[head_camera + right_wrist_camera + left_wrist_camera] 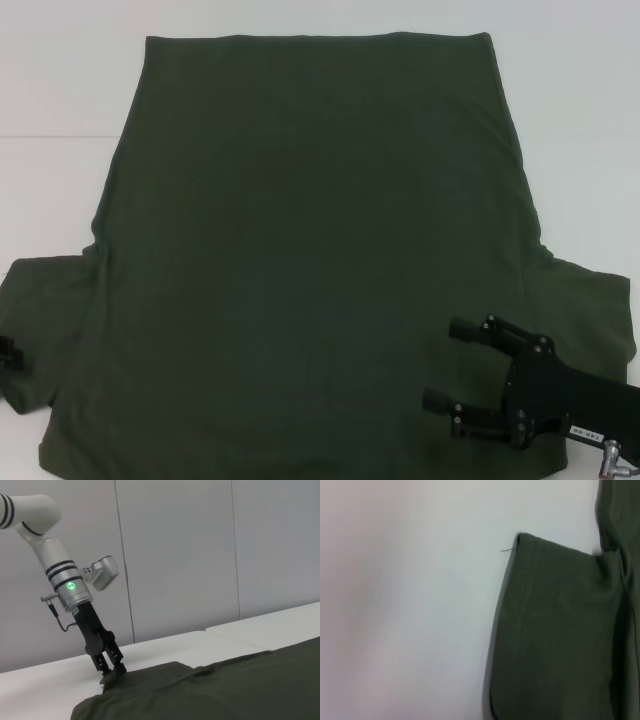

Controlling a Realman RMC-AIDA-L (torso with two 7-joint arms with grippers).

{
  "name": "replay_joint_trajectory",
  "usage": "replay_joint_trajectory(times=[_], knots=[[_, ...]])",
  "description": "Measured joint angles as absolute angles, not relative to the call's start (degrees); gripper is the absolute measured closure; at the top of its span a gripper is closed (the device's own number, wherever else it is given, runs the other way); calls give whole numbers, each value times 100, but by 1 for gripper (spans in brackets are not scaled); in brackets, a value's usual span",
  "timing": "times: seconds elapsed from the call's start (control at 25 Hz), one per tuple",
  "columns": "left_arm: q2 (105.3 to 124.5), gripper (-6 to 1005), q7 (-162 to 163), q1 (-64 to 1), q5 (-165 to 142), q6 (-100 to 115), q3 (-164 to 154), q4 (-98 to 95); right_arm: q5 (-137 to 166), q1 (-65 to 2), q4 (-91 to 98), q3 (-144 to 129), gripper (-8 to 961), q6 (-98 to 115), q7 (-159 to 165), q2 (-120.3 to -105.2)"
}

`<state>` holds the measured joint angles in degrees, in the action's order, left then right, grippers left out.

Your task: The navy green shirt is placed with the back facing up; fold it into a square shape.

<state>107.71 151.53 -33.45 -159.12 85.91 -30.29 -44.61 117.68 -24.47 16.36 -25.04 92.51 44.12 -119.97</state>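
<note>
white table [60, 90], grey wall panels behind in right wrist view. shirt [310, 260] spread flat, plain side up, sleeves out to both sides, hem far from robot. right gripper [440, 365] over shirt near right sleeve, fingers spread wide, nothing between them, cloth directly beneath. left gripper [111, 669] at left sleeve edge, tips down on fabric, fingers open; cannot tell if cloth is pinched. left wrist view: sleeve [555, 630] hem on bare table, loose thread at corner.
</note>
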Motion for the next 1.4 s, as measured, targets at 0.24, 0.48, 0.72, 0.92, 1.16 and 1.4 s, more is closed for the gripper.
replay_joint_trajectory(times=[0.24, 0.48, 0.72, 0.92, 1.16, 1.4], knots=[[10780, 306, 15259, -3352, -15932, 8586, -3300, -4460, 11768, -2432, 1634, -2505, 8, 9260, 4412, -11997], [10795, 375, 15326, -3406, -16046, 8578, -3444, -4485, 11768, -2439, 1636, -2504, 8, 9264, 4412, -11996], [10789, 463, 15334, -3440, -16059, 8582, -3453, -4492, 11768, -2443, 1642, -2505, 8, 9264, 4412, -11997], [10790, 537, 15337, -3454, -16070, 8583, -3502, -4492, 11768, -2444, 1643, -2504, 8, 9265, 4412, -11997], [10806, 587, 15337, -3468, -16071, 8578, -3583, -4491, 11768, -2452, 1644, -2505, 8, 9266, 4412, -11997], [10861, 671, 15279, -3477, -16059, 8579, -3640, -4622, 11768, -2452, 1648, -2505, 8, 9266, 4412, -11996]])
